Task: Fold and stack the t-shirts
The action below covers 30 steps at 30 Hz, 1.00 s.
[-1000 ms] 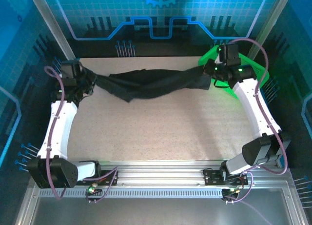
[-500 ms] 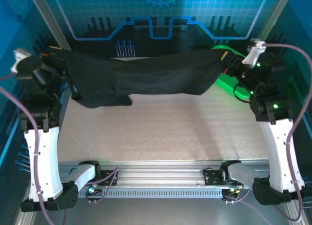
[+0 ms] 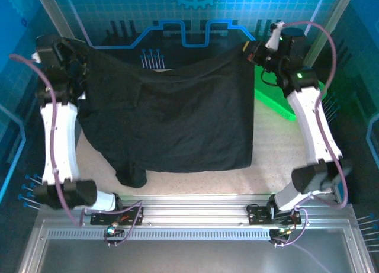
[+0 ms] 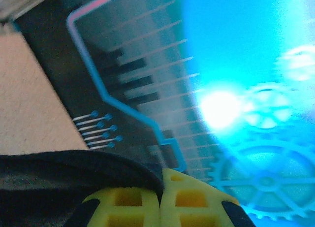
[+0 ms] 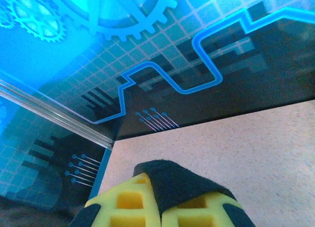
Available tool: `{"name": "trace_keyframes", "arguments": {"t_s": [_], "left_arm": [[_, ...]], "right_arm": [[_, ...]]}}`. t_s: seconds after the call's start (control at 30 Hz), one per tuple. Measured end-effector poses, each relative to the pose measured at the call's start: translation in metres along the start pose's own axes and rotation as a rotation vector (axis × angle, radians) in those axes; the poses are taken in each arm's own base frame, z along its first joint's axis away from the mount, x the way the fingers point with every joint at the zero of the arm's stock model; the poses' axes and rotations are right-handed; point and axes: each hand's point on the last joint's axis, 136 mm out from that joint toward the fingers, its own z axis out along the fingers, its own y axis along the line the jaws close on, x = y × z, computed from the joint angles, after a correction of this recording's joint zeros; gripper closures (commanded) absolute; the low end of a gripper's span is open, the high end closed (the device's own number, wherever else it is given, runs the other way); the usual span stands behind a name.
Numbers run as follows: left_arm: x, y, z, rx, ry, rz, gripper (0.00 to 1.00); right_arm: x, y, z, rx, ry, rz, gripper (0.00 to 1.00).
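A black t-shirt (image 3: 177,116) hangs spread wide between both arms, held up at the back of the table with its lower edge draping toward the front. My left gripper (image 3: 80,55) is shut on the shirt's left top corner; in the left wrist view black fabric (image 4: 74,173) runs into the closed yellow fingers (image 4: 118,207). My right gripper (image 3: 251,51) is shut on the right top corner; in the right wrist view a black fold (image 5: 177,182) pokes out over the closed yellow fingers (image 5: 123,202).
A green basket (image 3: 278,98) sits at the back right, partly behind the right arm and the shirt. The speckled table top (image 3: 278,148) lies bare to the right of the shirt. The metal rail (image 3: 189,205) runs along the near edge.
Both arms have lifted and pulled back. The shirt, bunched into a rope between them a second ago, now hangs open as a wide sheet.
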Motion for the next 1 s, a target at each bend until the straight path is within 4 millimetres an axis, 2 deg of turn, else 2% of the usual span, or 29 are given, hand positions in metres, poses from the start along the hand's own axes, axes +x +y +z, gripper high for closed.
{"name": "trace_keyframes", "arguments": {"t_s": [0.1,0.17,0.23,0.27,0.33,0.4,0.47,0.53,0.6,0.67,0.7,0.73,0.77,0.83,0.87,0.9,0.93,1.0], "left_arm": [[0.007,0.036,0.051,-0.063,0.090,-0.070,1.00],[0.006,0.044,0.069,-0.074,0.122,-0.105,1.00],[-0.002,0.026,0.077,-0.029,0.131,-0.119,1.00],[-0.007,0.011,0.075,0.006,0.128,-0.126,1.00],[-0.023,-0.033,0.059,0.106,0.106,-0.122,1.00],[-0.041,-0.089,0.025,0.245,0.061,-0.097,1.00],[-0.053,-0.130,-0.017,0.352,0.017,-0.071,1.00],[-0.056,-0.145,-0.058,0.387,-0.019,-0.064,1.00],[-0.052,-0.139,-0.093,0.368,-0.042,-0.073,1.00],[-0.041,-0.113,-0.120,0.316,-0.063,-0.090,1.00],[-0.032,-0.088,-0.128,0.261,-0.064,-0.112,1.00],[-0.021,-0.057,-0.131,0.195,-0.057,-0.134,1.00],[-0.008,-0.025,-0.131,0.121,-0.044,-0.151,1.00],[0.020,0.043,-0.122,-0.032,-0.003,-0.174,0.86],[0.037,0.080,-0.111,-0.122,0.031,-0.180,0.77],[0.056,0.126,-0.095,-0.227,0.077,-0.180,0.65],[0.071,0.158,-0.086,-0.304,0.112,-0.184,0.57],[0.109,0.246,-0.065,-0.523,0.217,-0.176,0.48]], "right_arm": [[-0.002,-0.002,0.034,-0.021,0.040,0.014,1.00],[-0.014,0.004,0.046,-0.046,0.027,0.009,1.00],[-0.030,0.015,0.048,-0.074,-0.005,0.003,1.00],[-0.041,0.023,0.045,-0.092,-0.028,0.000,1.00],[-0.066,0.041,0.031,-0.132,-0.090,-0.015,1.00],[-0.092,0.057,0.007,-0.172,-0.165,-0.029,1.00],[-0.108,0.063,-0.014,-0.184,-0.212,-0.036,1.00],[-0.115,0.061,-0.032,-0.162,-0.231,-0.033,1.00],[-0.106,0.051,-0.043,-0.108,-0.209,-0.016,1.00],[-0.085,0.034,-0.049,-0.047,-0.174,0.006,1.00],[-0.065,0.018,-0.052,0.010,-0.141,0.029,1.00],[-0.046,0.003,-0.054,0.053,-0.111,0.049,1.00],[-0.017,-0.020,-0.057,0.118,-0.059,0.082,1.00],[0.034,-0.059,-0.059,0.229,0.022,0.125,0.99],[0.062,-0.081,-0.058,0.289,0.066,0.141,0.89],[0.092,-0.103,-0.057,0.342,0.119,0.158,0.76],[0.120,-0.123,-0.055,0.392,0.178,0.175,0.64],[0.178,-0.165,-0.050,0.502,0.316,0.216,0.52]]}}
